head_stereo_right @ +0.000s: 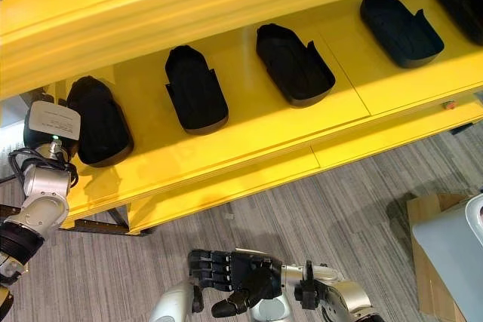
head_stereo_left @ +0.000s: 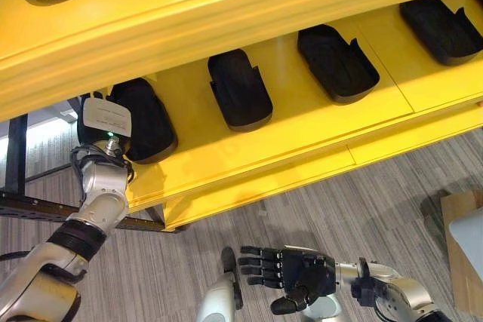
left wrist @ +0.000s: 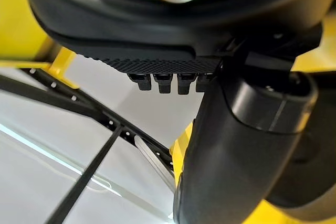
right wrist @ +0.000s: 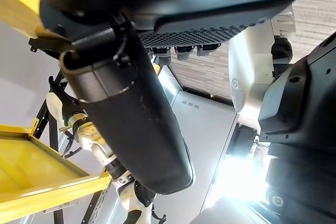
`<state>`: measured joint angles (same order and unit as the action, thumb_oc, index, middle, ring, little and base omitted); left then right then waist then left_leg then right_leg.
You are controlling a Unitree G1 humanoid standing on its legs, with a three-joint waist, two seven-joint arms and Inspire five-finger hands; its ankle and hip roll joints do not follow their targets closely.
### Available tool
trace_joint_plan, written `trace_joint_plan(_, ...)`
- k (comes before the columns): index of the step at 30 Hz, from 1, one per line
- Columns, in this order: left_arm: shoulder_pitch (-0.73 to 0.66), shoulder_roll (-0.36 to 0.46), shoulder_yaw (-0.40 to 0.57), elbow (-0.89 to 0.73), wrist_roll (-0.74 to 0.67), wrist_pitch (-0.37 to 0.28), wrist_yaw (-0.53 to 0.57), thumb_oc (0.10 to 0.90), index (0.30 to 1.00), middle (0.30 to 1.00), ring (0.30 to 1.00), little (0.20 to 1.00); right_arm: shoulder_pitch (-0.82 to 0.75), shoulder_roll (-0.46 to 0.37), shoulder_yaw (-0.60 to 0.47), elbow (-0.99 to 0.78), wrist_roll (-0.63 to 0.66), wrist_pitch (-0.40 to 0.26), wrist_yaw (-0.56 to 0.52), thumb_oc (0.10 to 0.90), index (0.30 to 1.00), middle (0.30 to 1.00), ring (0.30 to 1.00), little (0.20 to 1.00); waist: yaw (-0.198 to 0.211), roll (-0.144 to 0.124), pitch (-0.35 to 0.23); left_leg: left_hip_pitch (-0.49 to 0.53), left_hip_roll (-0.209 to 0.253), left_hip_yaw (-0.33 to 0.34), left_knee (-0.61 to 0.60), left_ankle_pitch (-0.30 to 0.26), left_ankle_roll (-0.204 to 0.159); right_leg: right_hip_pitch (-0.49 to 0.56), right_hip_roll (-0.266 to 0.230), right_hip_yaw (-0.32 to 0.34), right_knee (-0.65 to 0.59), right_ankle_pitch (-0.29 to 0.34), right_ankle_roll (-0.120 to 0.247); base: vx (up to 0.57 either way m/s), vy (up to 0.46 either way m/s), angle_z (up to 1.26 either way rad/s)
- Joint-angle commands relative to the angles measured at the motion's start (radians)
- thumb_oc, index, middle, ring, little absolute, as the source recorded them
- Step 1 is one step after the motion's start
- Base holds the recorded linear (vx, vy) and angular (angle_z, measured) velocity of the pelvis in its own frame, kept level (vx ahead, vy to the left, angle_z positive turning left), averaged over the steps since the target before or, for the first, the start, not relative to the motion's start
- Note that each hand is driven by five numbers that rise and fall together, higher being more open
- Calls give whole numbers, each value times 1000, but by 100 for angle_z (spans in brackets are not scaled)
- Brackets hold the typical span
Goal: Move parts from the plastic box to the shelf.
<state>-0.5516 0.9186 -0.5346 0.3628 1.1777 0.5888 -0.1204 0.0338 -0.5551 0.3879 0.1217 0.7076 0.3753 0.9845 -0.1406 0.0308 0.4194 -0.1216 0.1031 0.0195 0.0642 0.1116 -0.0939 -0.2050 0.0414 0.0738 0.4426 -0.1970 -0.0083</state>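
Left hand (head_stereo_left: 102, 122) raised to the left end of the yellow shelf (head_stereo_left: 317, 122), right against the leftmost black part (head_stereo_left: 147, 120); fingers spread open, not clasping. Long axis of that part running near to far across the shelf, like the four other parts (head_stereo_left: 238, 88) spaced out to its right. Right hand (head_stereo_left: 290, 271) low over the floor, well apart from the shelf, fingers straight and spread, thumb out, holding nothing. Clearly the left hand nearer, probably seating or freeing the part; next call likely a straight pull back toward the near side.
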Motion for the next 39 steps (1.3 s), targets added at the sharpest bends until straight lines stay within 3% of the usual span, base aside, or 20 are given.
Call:
trace_joint_plan(1,-58,29,111,11,-32,94,149,900,1000,1000,1000,1000,24,58,35,-114,77,-31,54,900,1000,1000,1000,1000,-20,-20,-58,-23,-57,-25,90,-98,82,43,-46,-100,-137,85,31,0,0,0)
trace_joint_plan(7,-63,22,136,25,-218,110,292,900,1000,1000,1000,1000,23,61,34,-113,82,-40,49,900,1000,1000,1000,1000,-18,-25,-55,-25,-55,-25,88,-98,83,41,-42,-98,-139,86,29,-1,-4,1)
trace_joint_plan(10,-57,18,165,52,-393,56,423,900,1000,1000,1000,1000,31,65,32,-114,80,-52,49,900,1000,1000,1000,1000,-17,-28,-58,-24,-54,-24,86,-98,83,42,-40,-96,-142,86,29,-5,-12,0)
trace_joint_plan(11,-35,7,193,58,-494,11,490,900,1000,1000,1000,1000,40,71,33,-113,77,-65,47,900,1000,1000,1000,1000,-15,-31,-60,-23,-54,-26,86,-98,84,45,-39,-96,-144,85,29,0,0,0)
trace_joint_plan(14,-6,-6,224,45,-592,-30,553,900,1000,1000,1000,1000,45,73,26,-117,83,-69,46,900,1000,1000,1000,1000,-11,-32,-63,-20,-53,-28,82,-98,83,50,-38,-98,-149,86,28,-5,-11,0)
trace_joint_plan(16,54,-21,288,15,-701,-123,598,900,1000,1000,1000,1000,60,80,20,-124,70,-80,47,900,1000,1000,1000,1000,-1,-35,-70,-12,-54,-33,73,-96,83,63,-35,-97,-162,86,28,2,-29,7)
trace_joint_plan(17,118,-34,349,-15,-739,-200,598,900,1000,1000,1000,1000,81,81,12,-132,71,-90,45,900,1000,1000,1000,1000,9,-37,-79,-1,-54,-37,61,-95,83,77,-32,-99,-174,83,28,14,-25,13)
trace_joint_plan(20,231,-78,430,-94,-849,-307,584,900,1000,1000,1000,1000,106,89,5,-135,71,-115,35,900,1000,1000,1000,1000,28,-42,-95,13,-57,-47,43,-93,83,99,-32,-105,-200,87,28,13,-18,18)
trace_joint_plan(22,350,-144,507,-193,-926,-509,633,900,1000,1000,1000,1000,139,105,-3,-127,78,-164,27,900,1000,1000,1000,1000,54,-51,-121,32,-57,-62,12,-82,78,131,-36,-118,-241,97,30,15,-13,22)
trace_joint_plan(23,372,-161,520,-219,-935,-542,621,900,1000,1000,1000,1000,141,111,-7,-123,83,-169,29,900,1000,1000,1000,1000,59,-54,-127,36,-56,-65,1,-77,76,137,-37,-119,-253,103,33,-8,6,20)
trace_joint_plan(25,454,-224,559,-290,-1085,-650,549,900,1000,1000,1000,1000,154,132,-16,-118,98,-191,28,900,1000,1000,1000,1000,79,-61,-150,47,-52,-78,-32,-60,68,154,-44,-123,-290,124,42,-8,15,21)
trace_joint_plan(27,527,-301,589,-337,-1238,-751,392,900,1000,1000,1000,1000,164,147,-33,-96,106,-219,27,900,1000,1000,1000,1000,99,-66,-175,56,-52,-90,-55,-50,65,177,-52,-131,-328,140,47,13,42,15)
trace_joint_plan(32,666,-421,569,-434,-1539,-880,-76,900,1000,1000,1000,1000,153,175,-115,-57,207,-295,19,900,1000,1000,1000,1000,141,-72,-214,78,-47,-104,-93,-38,60,218,-59,-146,-391,168,52,-2,61,20)
trace_joint_plan(36,712,-459,575,-501,-1732,-945,-250,900,1000,1000,1000,1000,133,188,-182,-45,227,-318,-27,900,1000,1000,1000,1000,160,-72,-244,103,-45,-96,-132,-32,57,246,-67,-160,-439,190,63,9,94,8)
trace_joint_plan(39,706,-467,592,-515,-1865,-905,-365,900,1000,1000,1000,1000,116,192,-208,-37,230,-319,-33,900,1000,1000,1000,1000,163,-72,-267,117,-45,-85,-149,-34,59,261,-72,-163,-467,205,71,16,113,-2)
